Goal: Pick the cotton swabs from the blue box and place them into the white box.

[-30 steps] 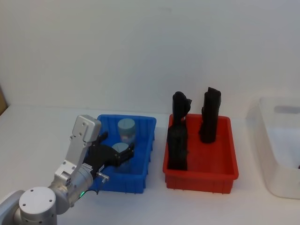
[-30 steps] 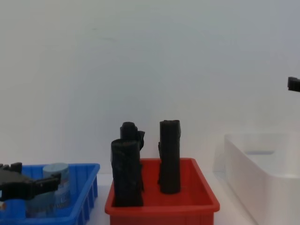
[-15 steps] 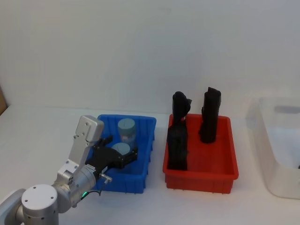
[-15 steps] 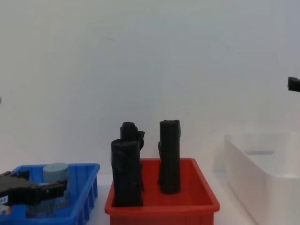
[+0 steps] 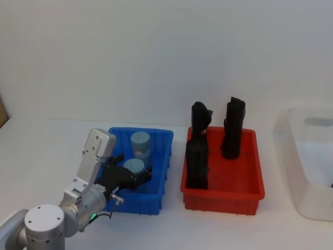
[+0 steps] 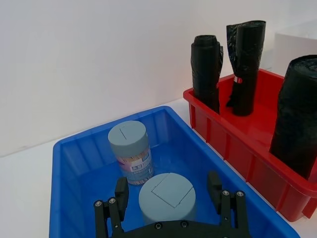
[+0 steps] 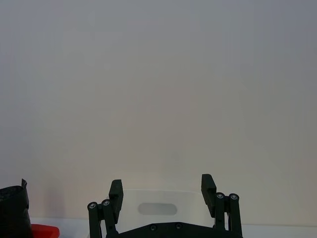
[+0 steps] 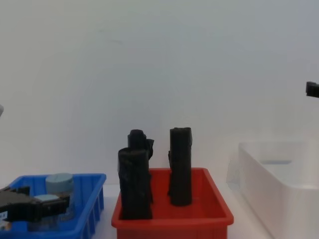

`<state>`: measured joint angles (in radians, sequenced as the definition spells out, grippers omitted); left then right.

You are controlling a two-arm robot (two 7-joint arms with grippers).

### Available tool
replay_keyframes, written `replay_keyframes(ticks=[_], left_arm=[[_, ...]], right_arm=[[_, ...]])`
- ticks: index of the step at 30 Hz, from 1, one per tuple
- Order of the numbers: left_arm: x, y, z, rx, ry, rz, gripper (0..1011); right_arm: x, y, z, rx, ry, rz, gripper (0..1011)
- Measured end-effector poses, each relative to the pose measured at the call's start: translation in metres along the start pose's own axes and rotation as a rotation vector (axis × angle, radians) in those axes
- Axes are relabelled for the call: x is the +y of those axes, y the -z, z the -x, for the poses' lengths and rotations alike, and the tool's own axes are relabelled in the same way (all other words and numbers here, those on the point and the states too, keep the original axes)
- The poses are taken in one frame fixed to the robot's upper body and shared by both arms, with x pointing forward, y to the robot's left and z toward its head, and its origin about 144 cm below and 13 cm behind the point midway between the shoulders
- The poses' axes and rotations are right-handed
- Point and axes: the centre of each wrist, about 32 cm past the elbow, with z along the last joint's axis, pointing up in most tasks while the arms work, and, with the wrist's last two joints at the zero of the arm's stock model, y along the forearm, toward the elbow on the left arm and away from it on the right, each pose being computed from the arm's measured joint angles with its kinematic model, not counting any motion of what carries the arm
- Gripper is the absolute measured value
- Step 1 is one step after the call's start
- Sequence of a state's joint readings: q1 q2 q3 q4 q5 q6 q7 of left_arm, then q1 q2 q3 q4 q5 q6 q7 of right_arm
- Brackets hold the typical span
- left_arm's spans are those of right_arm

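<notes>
Fingers (image 6: pixel 121 191) of left hand (image 6: pixel 167 181) spread astride nearer cotton swabs (image 5: pixel 134 166) (untouched) in blue box (image 5: pixel 156 195); right hand (image 7: pixel 162 184) spread, high.

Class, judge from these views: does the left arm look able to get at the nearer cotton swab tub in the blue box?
Probably yes. The left gripper is open, a finger on each side of the nearer cotton swab tub in the blue box; the second tub stands apart, farther back.

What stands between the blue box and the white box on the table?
In the head view, a red bin holding three upright black rolls stands between them.
</notes>
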<state>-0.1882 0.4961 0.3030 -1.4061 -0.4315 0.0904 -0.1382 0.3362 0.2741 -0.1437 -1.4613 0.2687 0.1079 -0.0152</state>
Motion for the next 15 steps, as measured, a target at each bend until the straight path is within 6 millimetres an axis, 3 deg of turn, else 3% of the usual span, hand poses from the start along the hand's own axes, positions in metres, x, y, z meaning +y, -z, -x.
replay_keyframes(ticks=[15], left_arm=[[-0.001, -0.0009, 0.0032, 0.0, -0.005, -0.033, 1003]], right_arm=[[0.0, 0.0, 0.0, 0.0, 0.0, 0.0, 1001]])
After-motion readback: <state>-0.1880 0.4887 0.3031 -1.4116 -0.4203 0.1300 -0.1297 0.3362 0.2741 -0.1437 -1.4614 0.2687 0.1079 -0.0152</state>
